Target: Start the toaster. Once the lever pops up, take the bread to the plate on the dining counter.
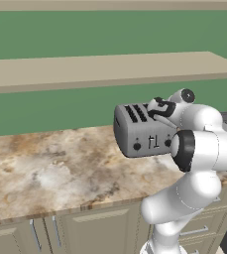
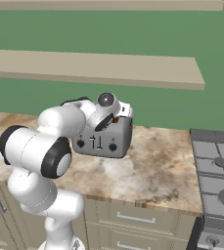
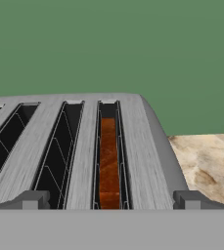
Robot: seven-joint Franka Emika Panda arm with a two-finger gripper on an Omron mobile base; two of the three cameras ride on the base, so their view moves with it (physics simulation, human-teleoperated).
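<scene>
Four slots sit on top of the toaster [image 1: 141, 130] in the left base view, on the long stone counter [image 1: 50, 173]. The gripper [image 1: 157, 110] hangs over the toaster's top, near its right end. The white arm [image 1: 194, 163] folds up from below and bends over toward it. The levers on the front are lower down, so the hand may be too high to push one. It could bump the top and shove the toaster back.

From the right base view, the arm [image 2: 40, 151] curls in front of the toaster [image 2: 103, 139]. The hand covers the top, so I cannot tell how near it is. A stove [image 2: 218, 171] stands well off to the right.

In the hand view, the bread [image 3: 108, 166] stands deep inside one slot of the toaster [image 3: 138, 146]. The two fingertips [image 3: 31, 200] stand wide apart, one on each side, holding nothing. If they close now, they might pinch the metal top and not the bread. The bread sits low, so it looks hard to grab.
</scene>
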